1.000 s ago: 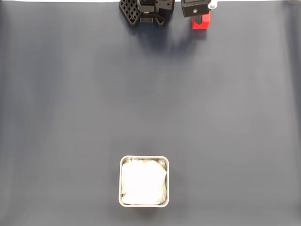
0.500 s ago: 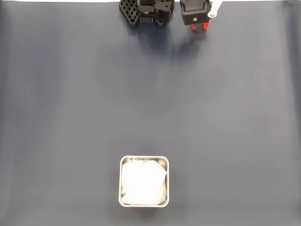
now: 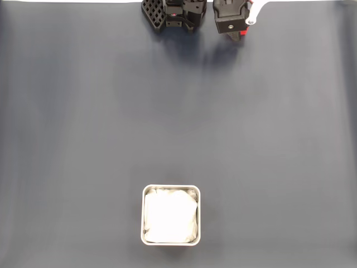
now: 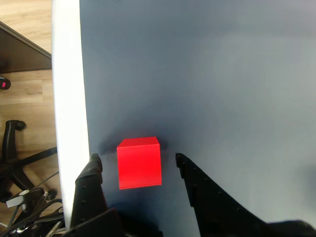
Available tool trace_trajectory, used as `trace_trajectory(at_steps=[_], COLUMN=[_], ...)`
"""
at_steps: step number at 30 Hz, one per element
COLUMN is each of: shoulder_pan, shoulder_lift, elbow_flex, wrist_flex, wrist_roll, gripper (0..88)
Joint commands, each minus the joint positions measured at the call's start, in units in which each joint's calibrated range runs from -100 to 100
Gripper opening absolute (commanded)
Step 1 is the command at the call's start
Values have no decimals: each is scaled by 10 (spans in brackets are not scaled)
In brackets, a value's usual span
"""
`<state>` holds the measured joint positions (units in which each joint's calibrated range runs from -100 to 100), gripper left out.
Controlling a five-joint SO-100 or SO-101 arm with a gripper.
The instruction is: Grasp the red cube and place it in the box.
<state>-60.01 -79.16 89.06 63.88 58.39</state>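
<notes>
The red cube (image 4: pixel 139 162) rests on the dark blue-grey mat near its white edge; in the fixed view just a sliver of the red cube (image 3: pixel 242 33) peeks from under the arm at the top. My gripper (image 4: pixel 136 159) is open, one black finger on each side of the cube with small gaps, its tips level with the cube's far edge. From above, the cube is mostly hidden by the gripper's black body. The box (image 3: pixel 170 215), a silver tin with white lining, stands far off at the bottom centre.
The arm's black base (image 3: pixel 173 14) sits at the top edge, left of the gripper. The mat's white border (image 4: pixel 66 84) and the table edge run just left of the cube, with floor and a chair base (image 4: pixel 19 163) beyond.
The gripper body has come down over the cube, covering nearly all of it in the fixed view. The box has not moved.
</notes>
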Motion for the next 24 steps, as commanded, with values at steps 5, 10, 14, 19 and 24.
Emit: trace_trajectory(at_steps=[5, 10, 14, 19, 24], shoulder_pan=[-17, -18, -21, -26, -26], shoulder_lift=[17, 18, 19, 19, 19], elbow_flex=[13, 24, 32, 36, 39], wrist_flex=[-32, -43, -47, -47, -47], wrist_roll=[-3, 0, -1, -4, -5], gripper=[361, 361, 361, 361, 361])
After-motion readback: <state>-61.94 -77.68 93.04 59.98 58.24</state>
